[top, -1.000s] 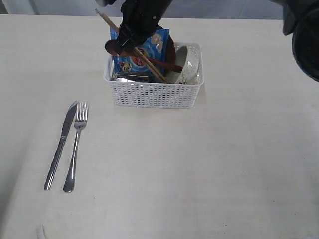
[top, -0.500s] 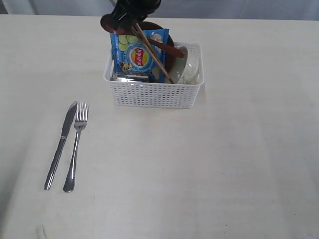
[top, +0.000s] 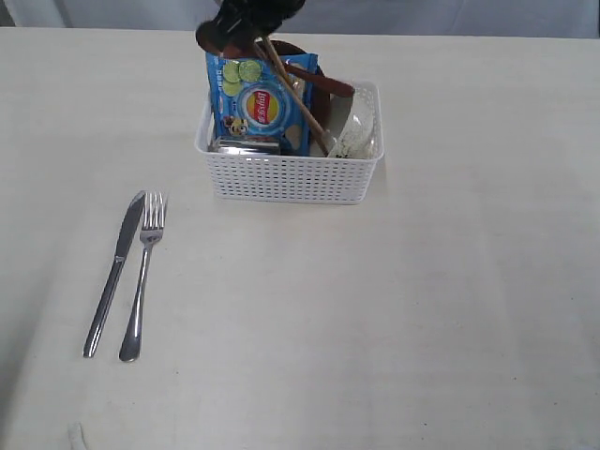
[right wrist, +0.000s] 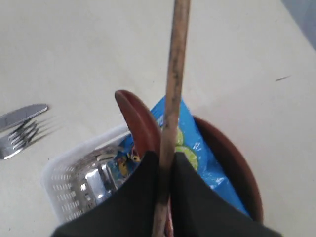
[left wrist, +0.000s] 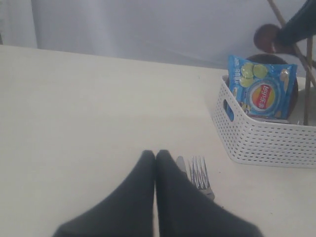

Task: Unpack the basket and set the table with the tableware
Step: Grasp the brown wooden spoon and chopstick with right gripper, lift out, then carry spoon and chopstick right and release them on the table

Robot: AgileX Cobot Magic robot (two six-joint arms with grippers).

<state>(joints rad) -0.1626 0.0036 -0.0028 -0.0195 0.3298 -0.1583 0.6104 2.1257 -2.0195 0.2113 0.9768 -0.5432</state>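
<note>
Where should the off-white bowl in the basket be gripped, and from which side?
Grip the bowl by its upper rim, coming down from above. It stands on edge at the right end of the basket, and the walls block sideways access. The chopsticks lean across it; clear them first.

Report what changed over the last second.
The right pincer, shut on the chopsticks with the dark red spoon alongside, rose nearly straight up, uncovering the chip bag. Nothing was let go. The basket, knife and fork stayed put.
</note>
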